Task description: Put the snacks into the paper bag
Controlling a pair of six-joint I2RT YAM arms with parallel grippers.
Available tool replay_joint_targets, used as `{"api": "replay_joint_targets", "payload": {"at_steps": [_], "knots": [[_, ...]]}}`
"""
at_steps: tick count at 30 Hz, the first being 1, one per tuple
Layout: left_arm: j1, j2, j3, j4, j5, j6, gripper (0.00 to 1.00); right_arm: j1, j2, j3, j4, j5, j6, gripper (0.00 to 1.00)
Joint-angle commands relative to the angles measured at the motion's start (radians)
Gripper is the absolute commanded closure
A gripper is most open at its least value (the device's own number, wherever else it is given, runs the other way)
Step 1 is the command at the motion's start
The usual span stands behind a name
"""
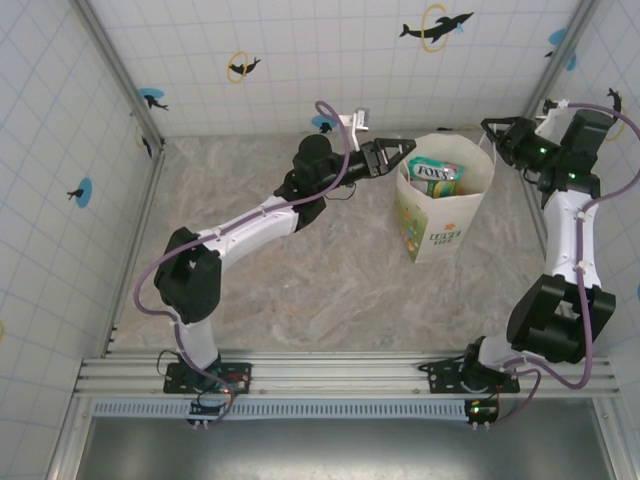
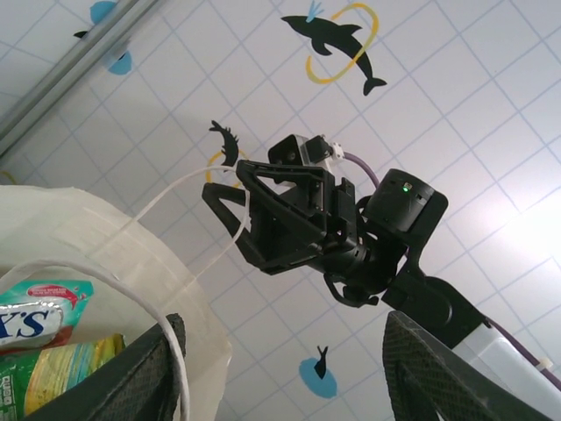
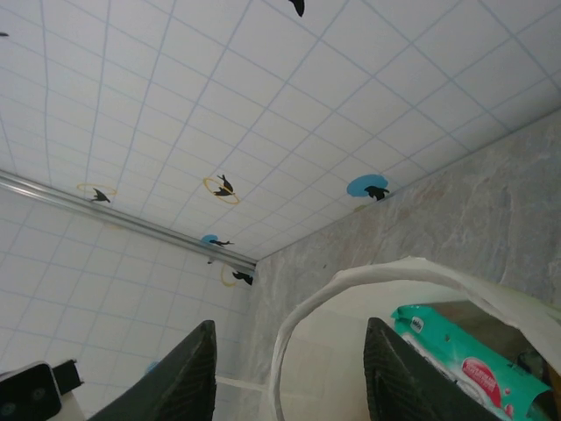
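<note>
White paper bag (image 1: pixel 442 228) stands upright on the counter (image 1: pixel 300 285), snacks (image 1: pixel 433 176) inside — left fingers (image 2: pixel 145 373) at its left rim, right fingers (image 3: pixel 180 377) at its right rim, both pairs spread open near the string handles (image 3: pixel 289 342).

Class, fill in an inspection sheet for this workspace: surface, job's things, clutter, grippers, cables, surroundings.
Surface: marbled grey tabletop.
Job's things: white bag stands upright and open; a green-and-white snack lies on top inside it, with a second packet beneath.
Clutter: nothing seen.
Grippers: left gripper at the bag's left rim, jaws open; right gripper at the right rim, jaws apart with a handle passing between them.
Cables: a purple cable runs along each arm.
Surroundings: tiled walls with dolphin stickers; metal rail at the near edge.
</note>
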Motion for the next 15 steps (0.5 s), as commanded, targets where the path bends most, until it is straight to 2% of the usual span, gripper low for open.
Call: {"api": "replay_joint_targets", "payload": {"at_steps": [1, 5, 12, 15], "knots": [[-0.005, 0.021, 0.038, 0.042, 0.007, -0.004, 0.42, 0.007, 0.011, -0.006, 0.034, 0.018, -0.018, 0.59], [-0.005, 0.023, 0.040, 0.038, 0.007, -0.005, 0.45, 0.007, 0.022, -0.003, 0.046, 0.027, -0.014, 0.67], [-0.005, 0.014, 0.038, 0.026, -0.008, 0.020, 0.55, 0.006, 0.034, 0.003, 0.068, 0.039, -0.011, 0.67], [-0.005, 0.017, 0.038, 0.026, -0.008, 0.025, 0.62, 0.007, 0.040, 0.008, 0.070, 0.032, -0.009, 0.70]]}}
